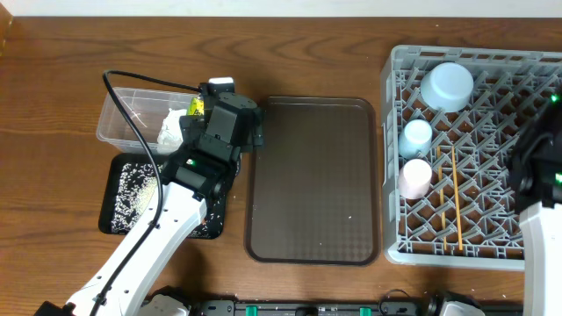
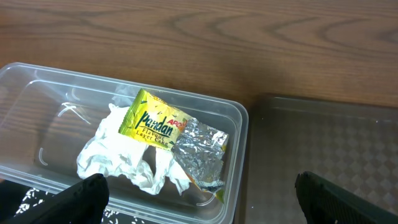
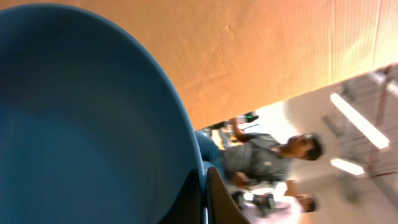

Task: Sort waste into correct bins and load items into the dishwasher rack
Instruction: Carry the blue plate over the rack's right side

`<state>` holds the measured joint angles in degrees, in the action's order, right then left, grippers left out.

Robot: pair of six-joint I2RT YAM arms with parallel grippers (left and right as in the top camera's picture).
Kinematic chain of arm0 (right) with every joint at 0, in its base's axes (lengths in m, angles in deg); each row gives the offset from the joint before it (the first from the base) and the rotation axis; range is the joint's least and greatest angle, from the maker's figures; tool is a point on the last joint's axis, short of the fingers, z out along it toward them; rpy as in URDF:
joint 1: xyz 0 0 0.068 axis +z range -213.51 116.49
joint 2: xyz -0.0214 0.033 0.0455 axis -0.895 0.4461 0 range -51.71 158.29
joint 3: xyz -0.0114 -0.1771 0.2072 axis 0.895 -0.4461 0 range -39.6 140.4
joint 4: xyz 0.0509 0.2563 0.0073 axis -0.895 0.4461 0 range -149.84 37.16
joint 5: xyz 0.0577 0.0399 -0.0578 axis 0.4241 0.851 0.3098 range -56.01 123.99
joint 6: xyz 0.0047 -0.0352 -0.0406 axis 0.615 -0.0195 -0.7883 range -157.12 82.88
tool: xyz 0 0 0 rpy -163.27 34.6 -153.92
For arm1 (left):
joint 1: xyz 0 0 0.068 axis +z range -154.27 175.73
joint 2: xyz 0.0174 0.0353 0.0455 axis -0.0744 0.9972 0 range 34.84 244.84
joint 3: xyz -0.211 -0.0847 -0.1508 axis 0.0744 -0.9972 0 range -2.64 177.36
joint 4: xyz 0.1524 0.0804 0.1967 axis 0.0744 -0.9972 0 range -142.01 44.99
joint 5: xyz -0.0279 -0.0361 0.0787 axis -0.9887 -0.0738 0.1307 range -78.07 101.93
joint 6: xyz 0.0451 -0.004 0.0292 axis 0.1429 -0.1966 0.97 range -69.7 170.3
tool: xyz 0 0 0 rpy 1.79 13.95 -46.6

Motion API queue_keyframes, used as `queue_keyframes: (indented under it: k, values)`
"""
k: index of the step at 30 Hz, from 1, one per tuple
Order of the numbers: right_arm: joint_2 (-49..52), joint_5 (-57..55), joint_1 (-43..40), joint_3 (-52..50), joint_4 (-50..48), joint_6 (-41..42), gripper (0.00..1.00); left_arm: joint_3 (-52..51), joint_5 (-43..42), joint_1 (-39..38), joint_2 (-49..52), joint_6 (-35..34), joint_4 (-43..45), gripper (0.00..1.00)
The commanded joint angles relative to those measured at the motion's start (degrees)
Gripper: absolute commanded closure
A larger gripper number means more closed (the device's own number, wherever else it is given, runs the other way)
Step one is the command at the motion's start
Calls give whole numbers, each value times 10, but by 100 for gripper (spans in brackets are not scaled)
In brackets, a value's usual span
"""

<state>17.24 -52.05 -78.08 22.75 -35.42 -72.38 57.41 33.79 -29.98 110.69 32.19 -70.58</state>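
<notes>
The left pincer (image 2: 199, 202) hangs spread and empty above the clear tub (image 2: 43, 93), just left of the brown tray (image 1: 312, 175). The snack packet (image 2: 152, 121) and napkin (image 2: 118, 155) lie inside, where dry waste belongs. Right of that tray, by the dishwasher rack (image 1: 492, 219), the right pincer (image 3: 204, 193) pinches the dark-blue plate (image 3: 74, 124) by its rim, probably for slotting upright.

Your left arm (image 1: 167, 219) shows in the lower left of the overhead frame as a white tube topped by boxy black joint housings with a small green light (image 1: 189, 163). A thin black cable (image 1: 132, 114) loops beside it. Your right arm (image 1: 540, 211), at the right edge, is likewise white and black. On the left gripper (image 2: 200, 198), the fingers (image 2: 87, 200) are matte black.
</notes>
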Motion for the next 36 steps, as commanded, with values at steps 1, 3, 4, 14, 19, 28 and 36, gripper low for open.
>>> queue_keyframes:
  k: [1, 3, 4, 14, 19, 28, 36]
  values:
    - [13, -47, -2, 7, 3, -47, 99, 1, 14, 0, -3, 5, -2, 1]
    - [23, -47, 5, 7, 3, -47, 99, 1, 13, 0, -3, 5, -2, 1]
    - [29, -46, 9, 7, 3, -47, 99, 1, 14, 0, -3, 5, -2, 1]
    - [92, -19, 32, -16, 2, -40, 99, 1, 14, 0, -3, 5, -2, 1]
    - [126, 1, 37, -33, 2, -33, 99, 1, 14, 0, -3, 5, -2, 1]
    - [168, 98, 77, -34, 0, -14, 99, 1, 14, 0, -3, 5, -2, 1]
    - [182, 161, 119, -34, 0, 22, 77, 1, 14, 0, -3, 5, -2, 1]
